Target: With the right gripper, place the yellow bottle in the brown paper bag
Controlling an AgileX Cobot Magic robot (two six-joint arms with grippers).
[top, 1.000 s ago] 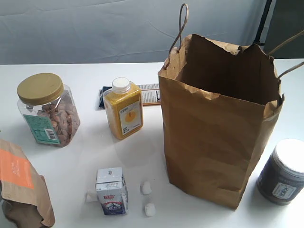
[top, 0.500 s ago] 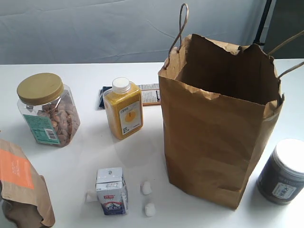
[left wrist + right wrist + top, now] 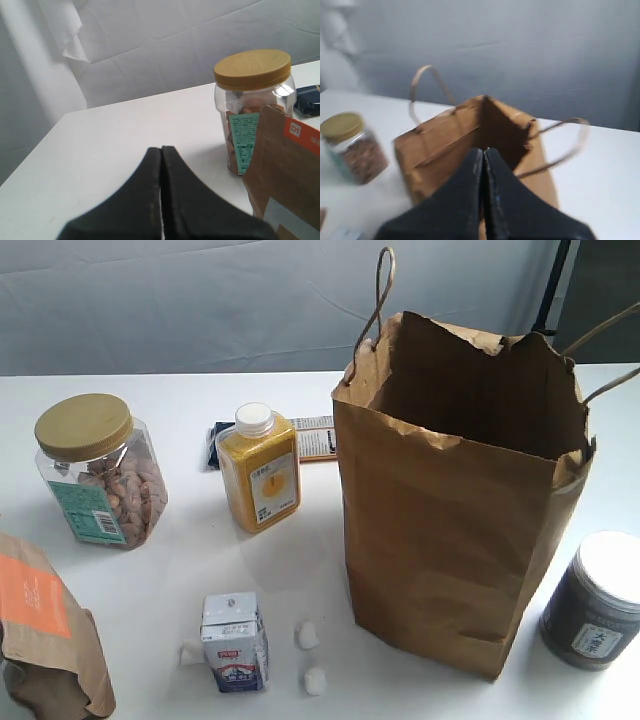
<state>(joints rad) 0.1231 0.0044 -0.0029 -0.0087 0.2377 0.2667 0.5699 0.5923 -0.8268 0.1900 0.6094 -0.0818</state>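
Note:
The yellow bottle (image 3: 260, 472) stands upright on the white table, left of the brown paper bag (image 3: 455, 530), white cap up and label to the front. The bag stands open at the right-centre of the exterior view; the right wrist view looks down on the bag (image 3: 455, 140) and its dark mouth. My right gripper (image 3: 483, 150) is shut and empty, seen in front of the bag. My left gripper (image 3: 161, 149) is shut and empty over bare table, short of the nut jar. Neither gripper shows in the exterior view.
A nut jar with a gold lid (image 3: 97, 472) stands far left, also in the left wrist view as the nut jar (image 3: 252, 100). A brown pouch (image 3: 45, 630) lies front left. A small milk carton (image 3: 235, 643), three white lumps (image 3: 311, 658), a dark can (image 3: 595, 602) and a flat packet (image 3: 312, 438) surround the bag.
The exterior view is almost the same; the bag's outline has shifted very slightly. My right gripper has risen; nothing else has moved.

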